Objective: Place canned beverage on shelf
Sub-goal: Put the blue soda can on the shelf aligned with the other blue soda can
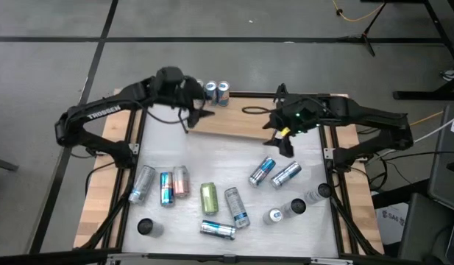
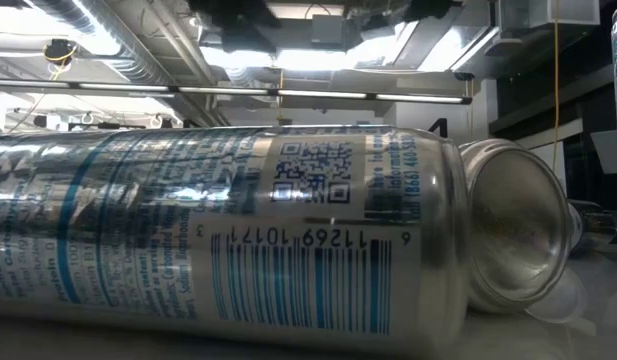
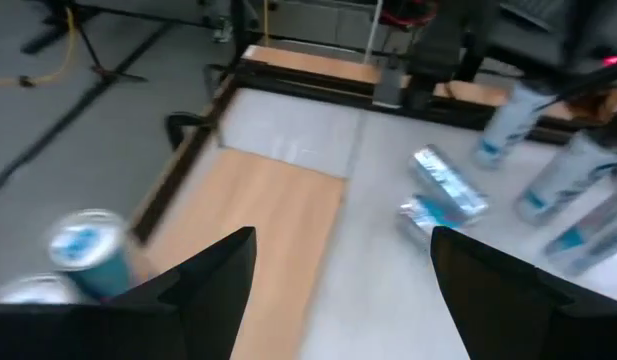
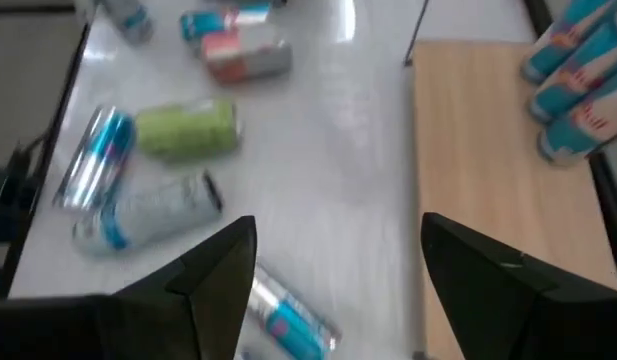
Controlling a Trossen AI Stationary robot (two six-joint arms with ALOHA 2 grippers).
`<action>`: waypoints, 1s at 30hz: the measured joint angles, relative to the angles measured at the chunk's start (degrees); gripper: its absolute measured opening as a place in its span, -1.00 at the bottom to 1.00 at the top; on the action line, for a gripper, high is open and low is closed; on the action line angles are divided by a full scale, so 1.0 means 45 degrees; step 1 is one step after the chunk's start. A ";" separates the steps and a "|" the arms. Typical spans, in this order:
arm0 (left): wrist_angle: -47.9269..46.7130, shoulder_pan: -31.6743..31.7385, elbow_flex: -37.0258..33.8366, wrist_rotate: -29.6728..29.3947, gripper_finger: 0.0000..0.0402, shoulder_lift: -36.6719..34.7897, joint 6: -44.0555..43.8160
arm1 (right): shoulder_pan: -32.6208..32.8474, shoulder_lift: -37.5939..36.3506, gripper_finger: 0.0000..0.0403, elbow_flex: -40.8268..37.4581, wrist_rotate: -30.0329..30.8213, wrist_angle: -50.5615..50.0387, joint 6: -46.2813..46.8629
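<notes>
White table (image 1: pixel 212 158), cans scattered from 3 to 8 o'clock; shelf (image 1: pixel 234 121) at 12, three blue cans (image 1: pixel 217 91) standing at its left end. Left gripper (image 1: pixel 188 116) and right gripper (image 1: pixel 279 140) both spread, empty. Next pick, probably: right drops square over the nearest lying can (image 1: pixel 262 171).

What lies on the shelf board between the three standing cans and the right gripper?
Bare light wooden shelf board, high view, between the three blue-and-silver cans and right gripper.
</notes>
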 joint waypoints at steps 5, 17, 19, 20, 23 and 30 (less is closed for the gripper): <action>0.0208 -0.2304 0.0000 -0.2700 0.45 0.0097 -0.2050 | 0.0010 -0.1123 0.35 -0.0731 -0.0932 -0.0291 -0.0177; -0.0071 -0.7331 0.0003 -0.7717 0.45 0.0092 -0.7530 | 0.0010 -0.2045 0.35 -0.2462 -0.2684 -0.0203 -0.0414; -0.0223 -0.7907 0.0000 -0.8206 0.45 0.0092 -0.8449 | 0.0010 -0.2048 0.35 -0.2742 -0.2862 -0.0027 -0.0407; -0.0363 -0.8154 0.0000 -0.8376 0.45 0.0092 -0.8817 | 0.0010 -0.2039 0.35 -0.2874 -0.2976 0.0121 -0.0407; -0.0758 -0.8741 0.0005 -0.8520 0.45 0.0092 -0.9626 | 0.0010 -0.2031 0.35 -0.3022 -0.3074 0.0306 -0.0356; -0.2757 -0.9576 0.0005 -0.8134 0.45 0.0092 -1.2504 | 0.0010 -0.1972 0.35 -0.3172 -0.3080 0.1504 0.0951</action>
